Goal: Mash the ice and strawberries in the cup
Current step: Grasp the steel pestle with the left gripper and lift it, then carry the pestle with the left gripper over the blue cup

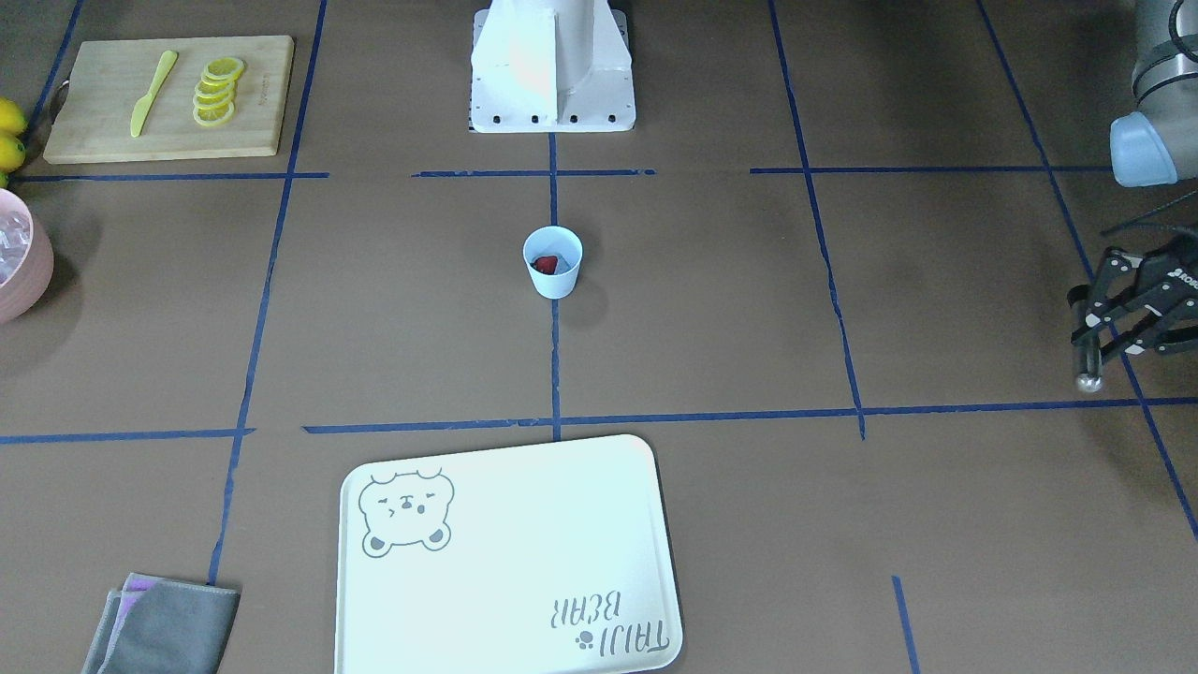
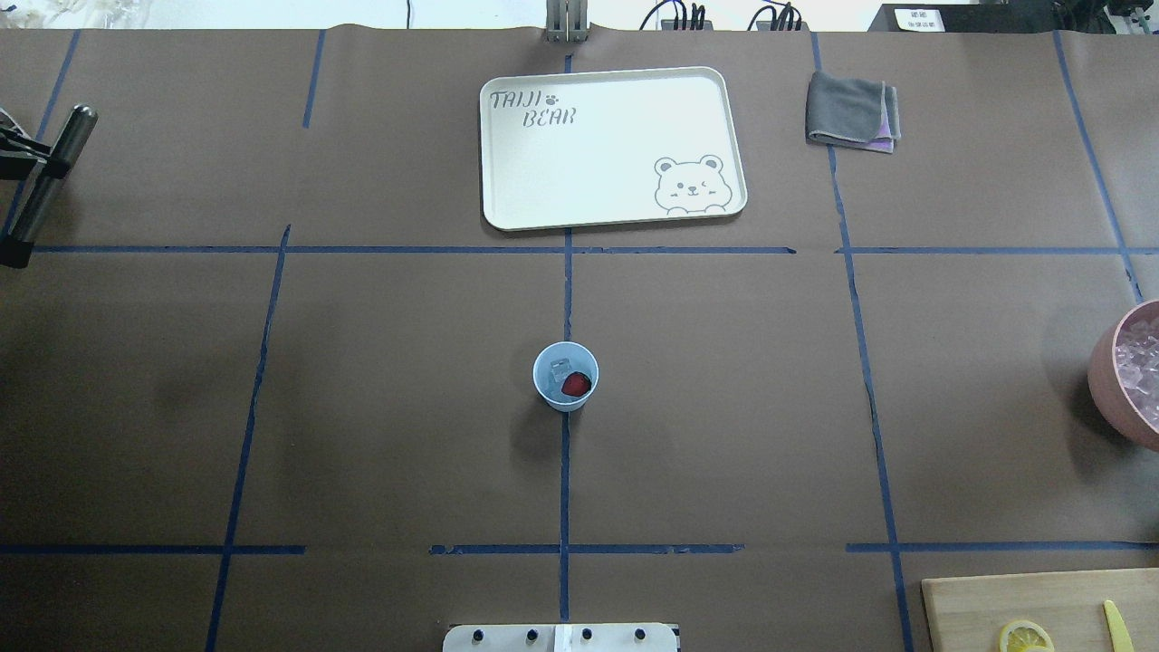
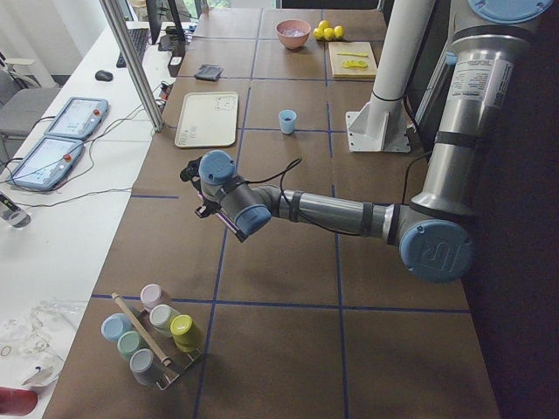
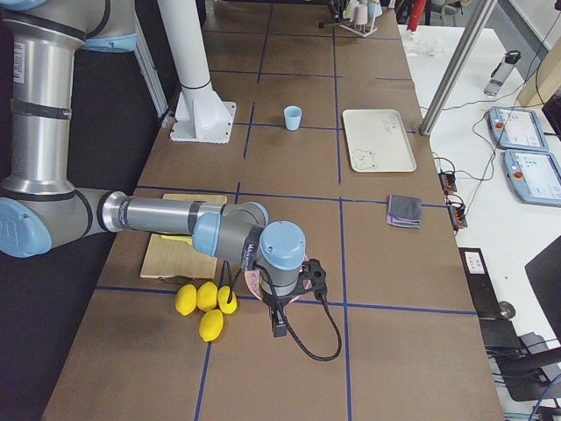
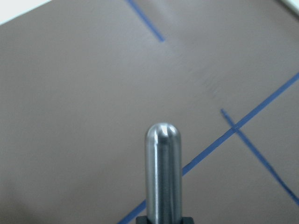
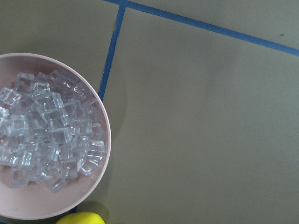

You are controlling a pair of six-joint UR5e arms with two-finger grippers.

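The light-blue cup [image 1: 552, 271] [image 2: 546, 385] stands upright at the table's centre, on the blue tape line. Inside it lie a red strawberry [image 2: 576, 385] [image 1: 546, 264] and pale ice [image 2: 560, 368]. My left gripper [image 1: 1086, 323] [image 2: 34, 163] hovers far out at the table's left end, shut on a round-tipped metal rod [image 5: 162, 172] [image 1: 1088, 374]. My right gripper [image 4: 294, 285] appears only in the exterior right view, near the pink bowl, and it is open. Its wrist view shows no fingers.
A pink bowl [image 6: 103, 140] [image 2: 1100, 362] full of ice cubes sits at the right edge, with yellow lemons [image 4: 202, 303] beside it. A wooden board [image 1: 103, 112] carries lemon slices and a yellow knife. A white tray [image 1: 524, 562], a folded grey cloth [image 1: 164, 627] and a rack of cups [image 3: 153, 336] stand further off.
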